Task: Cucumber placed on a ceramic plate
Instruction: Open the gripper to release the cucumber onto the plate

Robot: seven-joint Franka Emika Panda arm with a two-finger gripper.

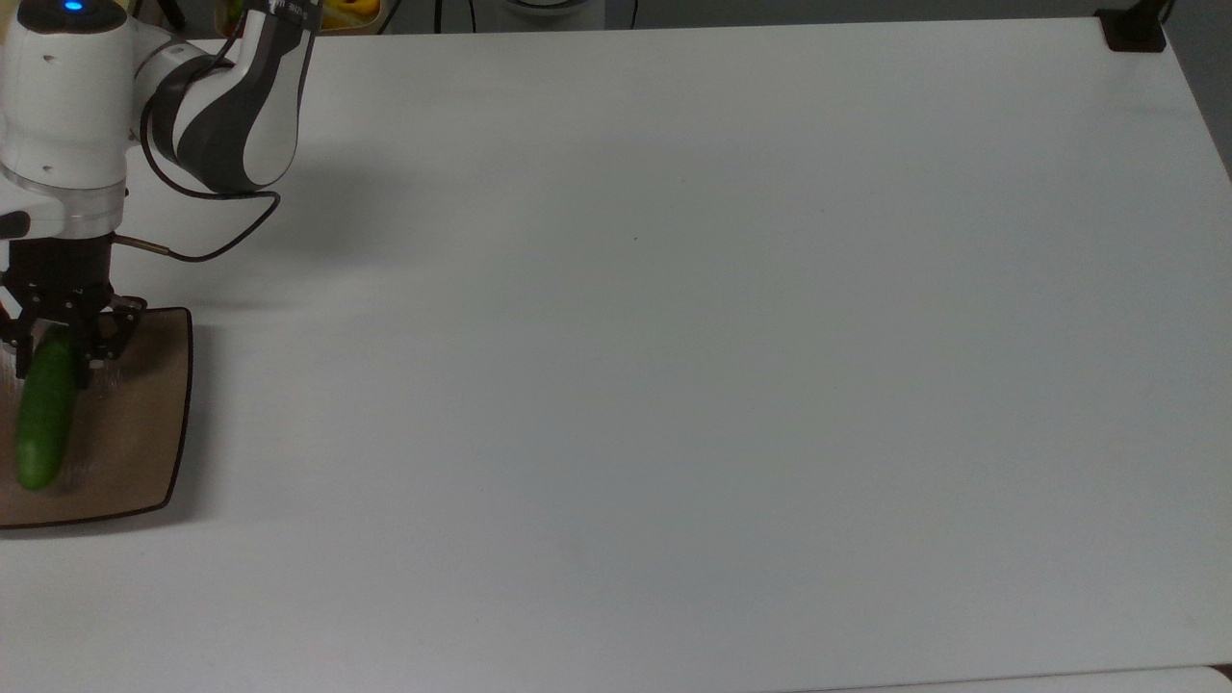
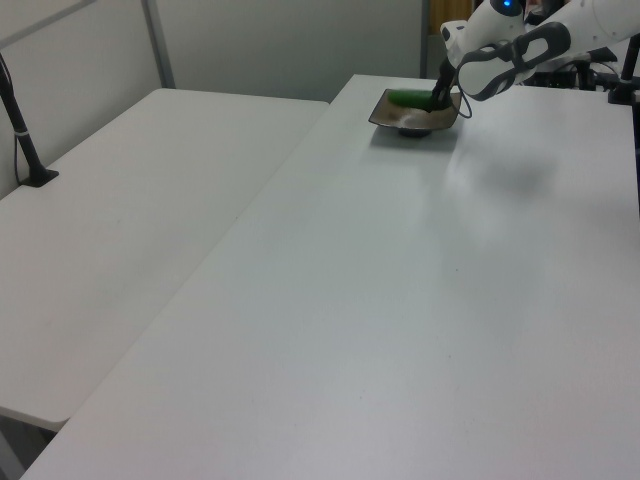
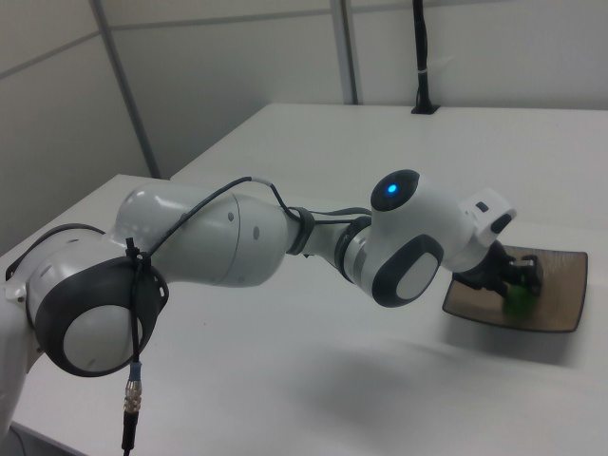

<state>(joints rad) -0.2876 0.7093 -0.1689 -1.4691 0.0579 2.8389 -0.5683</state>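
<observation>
Now the gripper (image 1: 60,339) is letting go of one end of the cucumber (image 1: 43,414) (dark green), low over the plate (image 1: 144,423) on the table (image 1: 674,385).

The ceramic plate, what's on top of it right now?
The cucumber lies on the ceramic plate, with the gripper at its far end. The plate beneath them is mostly bare.

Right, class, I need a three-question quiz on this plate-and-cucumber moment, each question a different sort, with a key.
1. True or false: the cucumber lies over the ceramic plate.
2. In the top view, the plate sits at the table's: A) left edge B) centre C) right edge.
3. What is the gripper letting go of?

Key: 1 true. 2 A. 3 One end of the cucumber; the fingers are opening.
</observation>
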